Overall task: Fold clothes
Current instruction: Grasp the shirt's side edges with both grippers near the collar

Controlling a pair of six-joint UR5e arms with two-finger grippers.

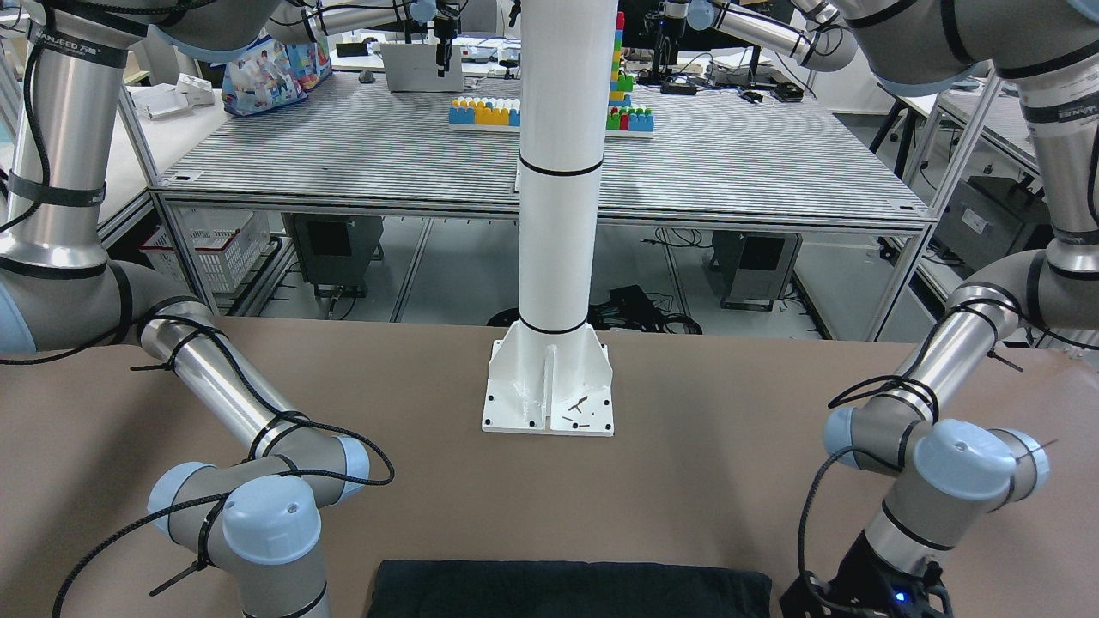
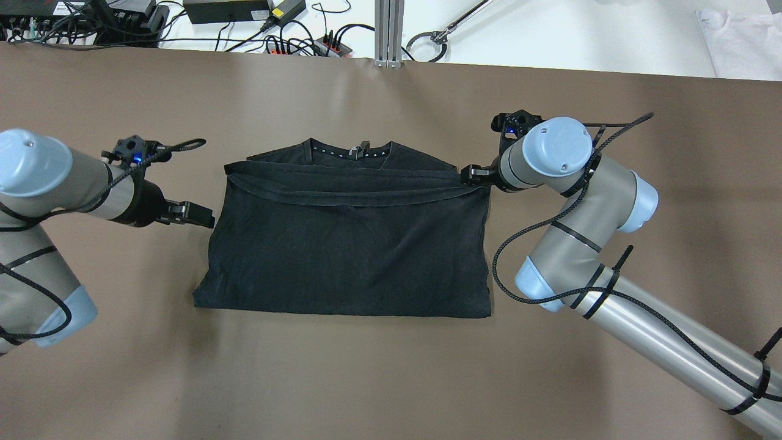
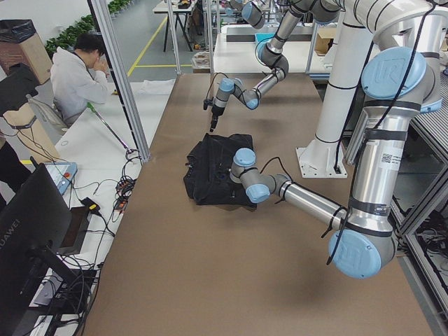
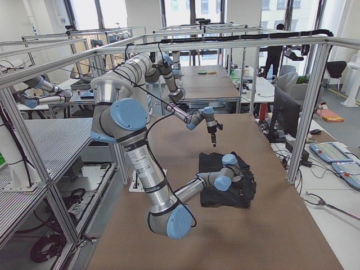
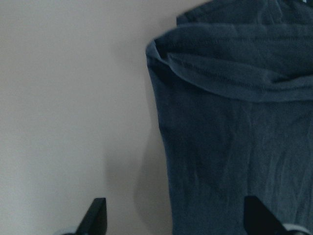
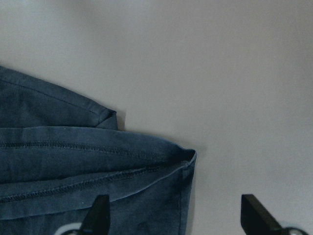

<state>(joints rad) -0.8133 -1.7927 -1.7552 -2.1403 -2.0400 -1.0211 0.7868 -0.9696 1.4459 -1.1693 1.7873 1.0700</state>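
Observation:
The clothes (image 2: 348,244) are one black garment lying folded in the middle of the brown table, with a hemmed flap turned over near the collar (image 2: 354,150). My left gripper (image 2: 197,215) hovers at the garment's left edge; in the left wrist view it (image 5: 177,218) is open, with the cloth's (image 5: 234,127) edge running between the fingertips. My right gripper (image 2: 473,175) is at the flap's right end. It (image 6: 177,215) is open in the right wrist view, over the cloth's (image 6: 73,161) folded corner. Neither gripper holds anything.
A white pillar (image 1: 558,172) stands on its base plate (image 1: 549,399) at the robot's side of the table. Cables and power strips (image 2: 293,36) lie past the far edge, with a white cloth (image 2: 739,33) at the far right. A person (image 3: 77,73) sits beyond the table.

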